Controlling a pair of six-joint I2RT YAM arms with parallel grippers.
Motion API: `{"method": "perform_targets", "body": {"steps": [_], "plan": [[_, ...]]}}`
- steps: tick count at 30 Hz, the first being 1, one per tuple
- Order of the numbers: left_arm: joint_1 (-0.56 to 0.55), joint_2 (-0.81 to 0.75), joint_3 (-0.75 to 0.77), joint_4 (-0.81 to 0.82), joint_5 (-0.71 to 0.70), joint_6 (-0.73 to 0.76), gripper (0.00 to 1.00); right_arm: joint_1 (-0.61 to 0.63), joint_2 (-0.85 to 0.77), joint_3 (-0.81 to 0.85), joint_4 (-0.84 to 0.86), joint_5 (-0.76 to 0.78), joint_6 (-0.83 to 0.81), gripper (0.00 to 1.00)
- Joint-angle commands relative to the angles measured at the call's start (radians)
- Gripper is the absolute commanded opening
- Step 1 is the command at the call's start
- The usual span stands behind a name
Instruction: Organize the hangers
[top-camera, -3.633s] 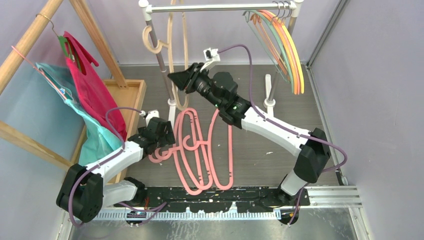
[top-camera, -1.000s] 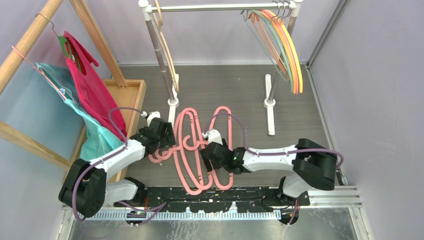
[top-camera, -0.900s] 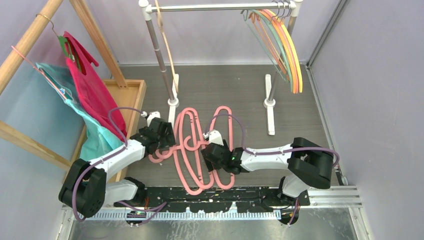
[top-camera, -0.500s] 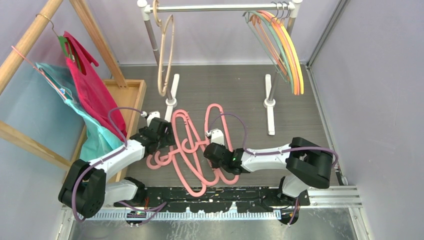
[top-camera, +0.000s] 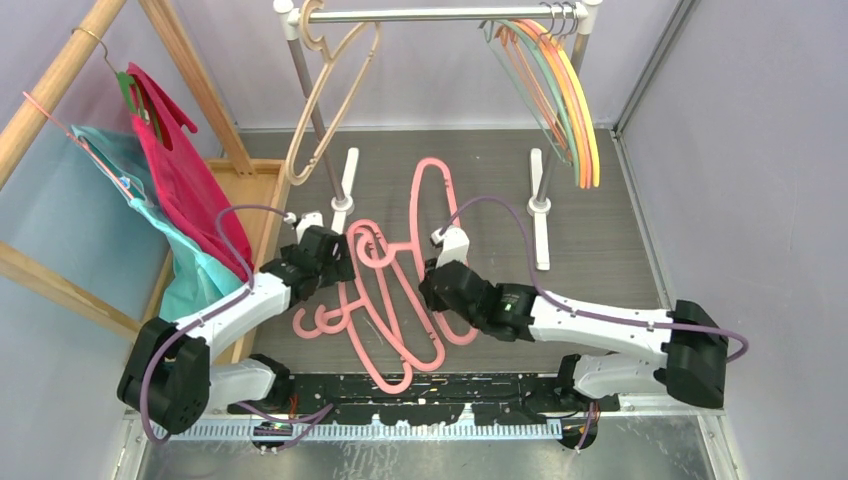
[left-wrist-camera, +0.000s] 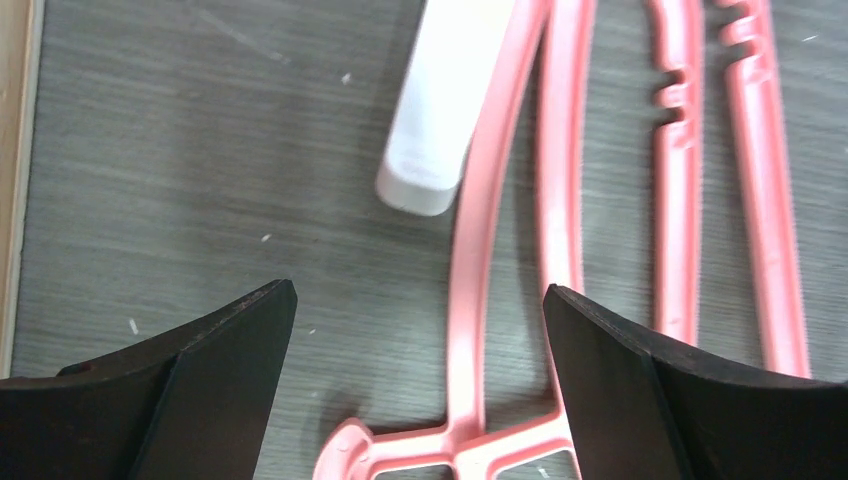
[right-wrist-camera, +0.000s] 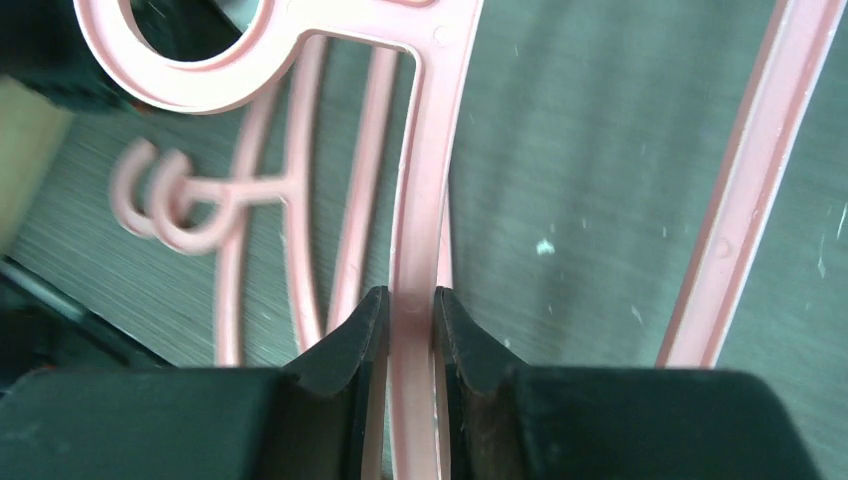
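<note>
Though the beige plastic hanger (top-camera: 294, 172) and thin coloured hangers (top-camera: 577, 110) hang beyond, our right pincer (right-wrist-camera: 410, 310) pinches a thick pink plastic hanger (right-wrist-camera: 418, 200) while our spread left pincer (left-wrist-camera: 418, 292) overlooks more pink hangers (left-wrist-camera: 476, 250) below.

The rack (top-camera: 430, 15) has a silver rail and grey posts. Below it, the floor (top-camera: 600, 240) is dark grey with a wood grain, and the thick hangers (right-wrist-camera: 418, 180) are pink. At the rack's left end is a beige hanger (top-camera: 345, 95). At its right end, the thin hangers (top-camera: 577, 100) are orange, yellow and grey-green.
</note>
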Motion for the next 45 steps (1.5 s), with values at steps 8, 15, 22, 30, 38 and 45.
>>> {"method": "perform_targets", "body": {"steps": [8, 15, 22, 30, 38, 45], "plan": [[-0.128, 0.172, 0.15, 0.004, -0.125, 0.06, 0.98, -0.31, -0.014, 0.294, 0.284, -0.404, -0.051, 0.11], [-0.17, 0.195, 0.154, 0.045, -0.135, 0.091, 0.98, -0.425, 0.152, 0.523, 0.435, -0.597, 0.026, 0.11], [-0.175, 0.132, 0.127, 0.073, -0.141, 0.127, 0.98, -0.491, 0.27, 0.703, 0.552, -0.69, 0.133, 0.11], [-0.175, 0.01, 0.111, 0.063, -0.171, 0.175, 0.98, -0.551, 0.381, 0.799, 0.675, -0.741, 0.259, 0.11], [-0.175, -0.081, 0.11, 0.035, -0.204, 0.21, 0.98, -0.569, 0.523, 0.925, 0.64, -0.698, 0.318, 0.1], [-0.174, -0.113, 0.119, 0.008, -0.216, 0.218, 0.98, -0.578, 0.641, 1.013, 0.627, -0.719, 0.365, 0.12]]}}
